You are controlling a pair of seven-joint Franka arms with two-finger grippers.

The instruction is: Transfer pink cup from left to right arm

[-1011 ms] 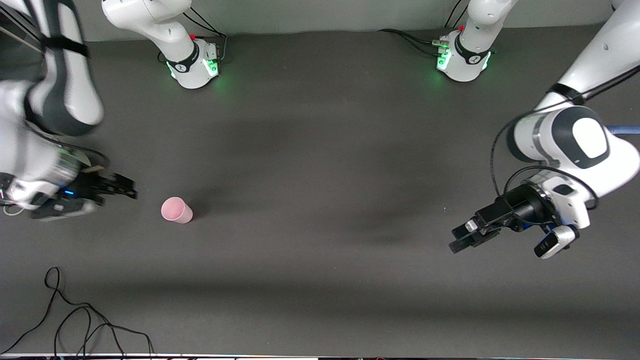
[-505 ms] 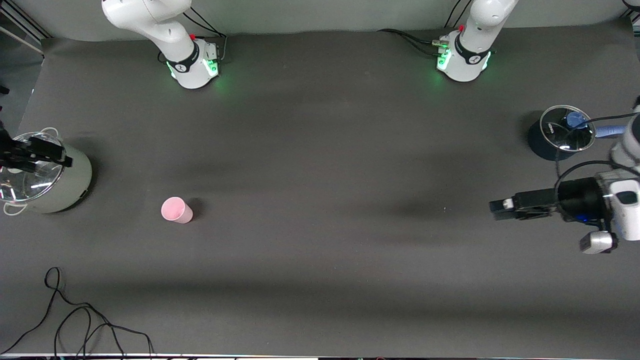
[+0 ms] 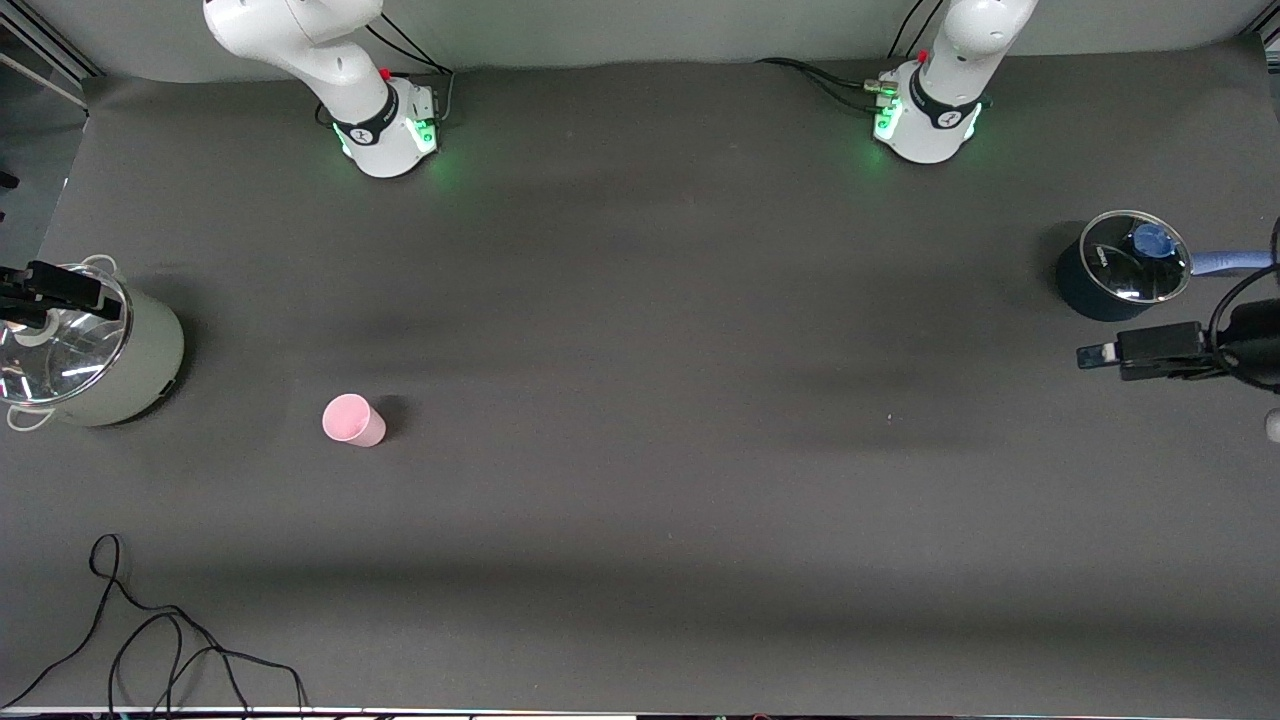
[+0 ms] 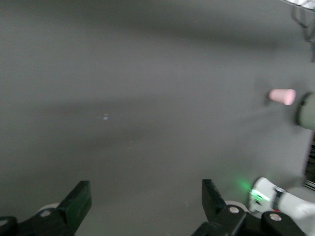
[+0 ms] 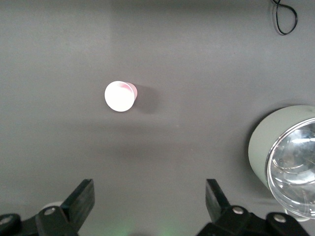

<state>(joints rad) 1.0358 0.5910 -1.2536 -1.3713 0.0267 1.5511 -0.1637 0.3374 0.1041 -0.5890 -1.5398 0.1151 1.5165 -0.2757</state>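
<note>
2 arms, neither holds anything. Small pale pink tapered plastic cup (image 3: 353,420) stands upright on the dark grey bench (image 3: 640,500), mouth up, toward the right arm's end. Landmark: pale green pot with glass lid (image 3: 85,345) at that end; the cup sits near it, apart, slightly nearer the front camera and more toward the bench's middle.

Right gripper (image 3: 45,290) hangs over the green pot's lid; in the right wrist view its fingers (image 5: 83,196) are spread wide with nothing between them, the cup (image 5: 120,96) and the pot (image 5: 285,157) both below.

Left gripper (image 3: 1130,352) is well apart from the green pot, at the left arm's end, just beside a dark pot with glass lid and blue knob (image 3: 1125,265). Its fingers (image 4: 81,199) are also spread with nothing between; the cup (image 4: 282,96) shows small and distant.

1 black cable (image 3: 150,640) lies looped on the bench, nearer the front camera than the green pot.
</note>
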